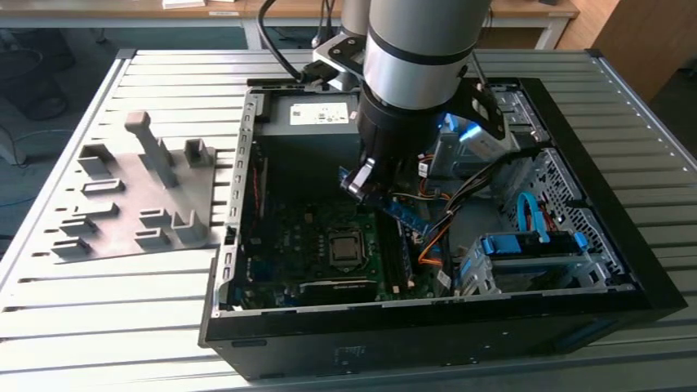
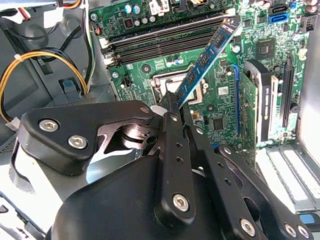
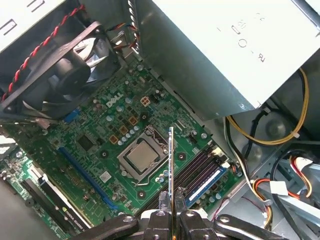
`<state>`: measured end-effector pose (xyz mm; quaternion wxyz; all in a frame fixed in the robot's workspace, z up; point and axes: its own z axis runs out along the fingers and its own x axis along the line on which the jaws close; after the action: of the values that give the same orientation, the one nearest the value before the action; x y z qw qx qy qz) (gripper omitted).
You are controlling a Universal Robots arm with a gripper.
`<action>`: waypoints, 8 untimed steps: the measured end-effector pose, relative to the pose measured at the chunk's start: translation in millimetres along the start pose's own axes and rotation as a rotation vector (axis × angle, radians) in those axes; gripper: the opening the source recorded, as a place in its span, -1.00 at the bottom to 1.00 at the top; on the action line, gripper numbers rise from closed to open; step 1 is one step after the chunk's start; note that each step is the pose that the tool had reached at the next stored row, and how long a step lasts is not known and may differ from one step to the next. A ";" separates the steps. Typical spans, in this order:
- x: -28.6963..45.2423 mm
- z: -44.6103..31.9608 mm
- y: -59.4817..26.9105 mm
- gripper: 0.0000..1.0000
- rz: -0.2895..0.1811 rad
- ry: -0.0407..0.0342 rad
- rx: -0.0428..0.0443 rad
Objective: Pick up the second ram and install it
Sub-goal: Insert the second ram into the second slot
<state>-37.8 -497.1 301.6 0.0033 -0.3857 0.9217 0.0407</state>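
The gripper (image 2: 175,102) is pinching the second ram (image 2: 207,57) around its middle, with its two black fingers pressed against the stick's flat faces. In the first wrist view the gripper (image 3: 171,200) shows the stick (image 3: 171,160) edge-on as a thin line rising from between the fingertips. In the exterior view the gripper (image 1: 365,186) hangs inside the open computer case (image 1: 436,327). There the blue-green stick (image 1: 397,211) slants down over the motherboard (image 1: 310,237), clear of the board and not seated in any slot. Its lower end points toward the row of memory slots (image 2: 160,42), just beside the processor socket (image 3: 141,156). One of those slots carries a blue strip (image 3: 206,182) that looks like a seated stick.

The case lies on its side on a slatted metal table (image 1: 109,318). It holds the motherboard, a black fan (image 3: 60,75), a grey power supply box (image 3: 225,50), an upright expansion card (image 2: 260,100), a drive cage with blue clips (image 1: 534,245) and bundles of coloured cables (image 2: 30,65). A grey slotted tray (image 1: 120,204) sits on the table, just beside the case on the exterior view's left.
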 end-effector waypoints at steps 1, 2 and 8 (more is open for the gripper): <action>0.0 0.0 0.0 -0.73 0.005 -0.0004 0.0001; 0.0 0.1 0.0 -0.73 0.009 -0.0008 0.0003; 0.0 0.1 0.0 -0.73 0.038 -0.0028 0.0014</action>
<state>-37.7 -497.1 301.5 0.0041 -0.3682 0.9289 0.0406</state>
